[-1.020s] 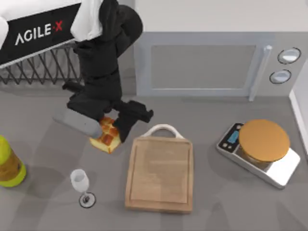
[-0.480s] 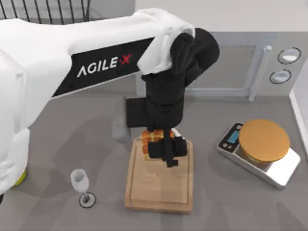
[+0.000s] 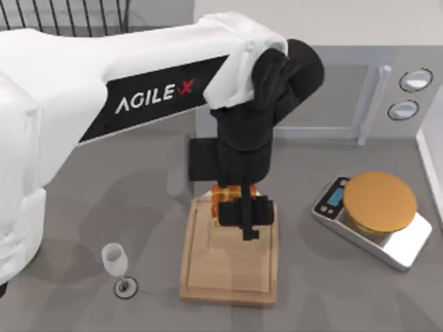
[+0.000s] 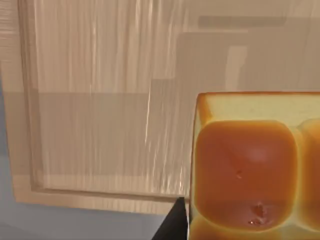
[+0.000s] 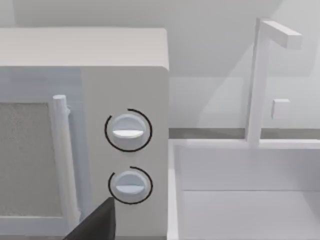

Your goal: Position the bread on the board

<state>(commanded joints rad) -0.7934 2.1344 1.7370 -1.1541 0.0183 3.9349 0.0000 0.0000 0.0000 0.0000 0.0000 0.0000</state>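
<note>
Left gripper (image 3: 243, 207) reaches in from the table's left side, wrist pointed straight down over the board's (image 3: 228, 273) handle end. Fingers clamped on the bread (image 3: 234, 194). The left wrist view has the bread (image 4: 252, 165) hanging above the board (image 4: 100, 100) near a grooved corner, apparently not touching. Risk: letting go this close to the rim could tip the loaf off the edge. Right arm parked facing the microwave (image 5: 82, 130); its fingers: cannot tell.

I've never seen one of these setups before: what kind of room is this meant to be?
Probably a mock kitchen, rendered by computer: a microwave at the back, a kitchen scale, a wine glass, and a cutting board with bread held over it.
</note>
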